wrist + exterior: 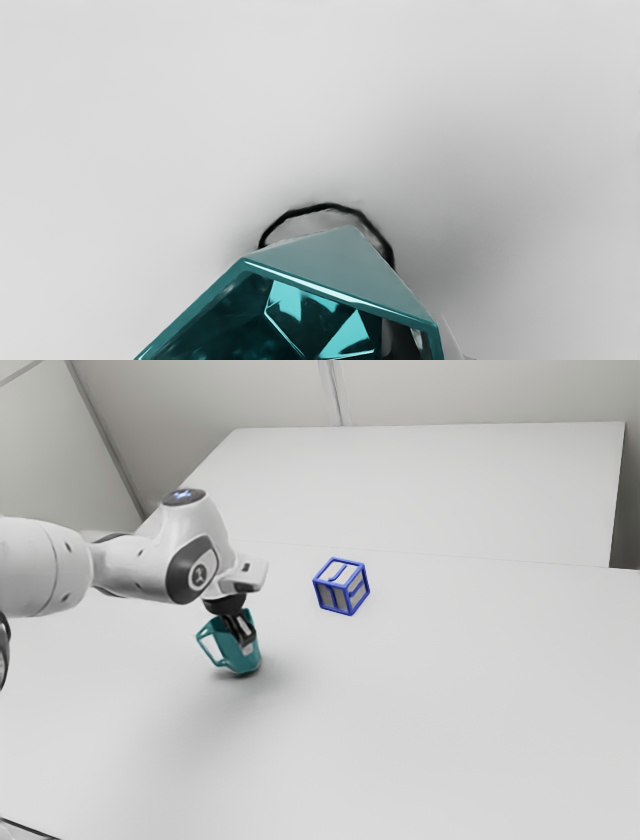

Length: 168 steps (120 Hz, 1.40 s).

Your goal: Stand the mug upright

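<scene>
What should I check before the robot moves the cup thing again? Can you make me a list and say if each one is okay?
1. Mug has its open end up: ok.
2. Mug perfectly straight, with no lean: cannot tell; it looks a little tilted.
3. Mug's bottom flat on the table: cannot tell; it looks very close.
4. Pincer has a firm grip on the mug: cannot tell; it is right at the mug, but the squeeze is not clear.
5. Handle out of the pincer's way: ok, it sticks out toward the exterior view's left.
6. Blue-edged cube apart from the mug: ok, there is table between them.
</scene>
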Each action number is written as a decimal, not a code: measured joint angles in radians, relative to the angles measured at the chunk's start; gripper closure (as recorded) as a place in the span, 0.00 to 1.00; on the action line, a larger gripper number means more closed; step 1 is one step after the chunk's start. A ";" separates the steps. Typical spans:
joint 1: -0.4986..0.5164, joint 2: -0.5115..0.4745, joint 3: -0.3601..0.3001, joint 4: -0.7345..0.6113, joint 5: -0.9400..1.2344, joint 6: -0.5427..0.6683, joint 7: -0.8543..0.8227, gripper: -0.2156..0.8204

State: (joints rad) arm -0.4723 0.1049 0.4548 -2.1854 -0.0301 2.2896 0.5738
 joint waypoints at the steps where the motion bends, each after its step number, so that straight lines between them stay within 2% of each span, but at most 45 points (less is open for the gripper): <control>1: -0.001 0.000 -0.001 -0.001 0.000 0.001 -0.002 0.97; 48: -0.021 -0.004 -0.004 -0.046 0.017 0.064 -0.069 0.96; 87: -0.022 -0.006 -0.004 -0.049 0.007 0.077 -0.096 0.69; 103: -0.021 -0.012 -0.005 -0.043 0.006 0.075 -0.103 0.60; 145: -0.018 -0.055 -0.011 -0.031 0.006 0.066 -0.116 0.51; 168: -0.020 -0.067 -0.026 0.018 0.007 0.037 -0.122 0.48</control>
State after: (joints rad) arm -0.4925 0.0374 0.4285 -2.1673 -0.0235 2.3262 0.4520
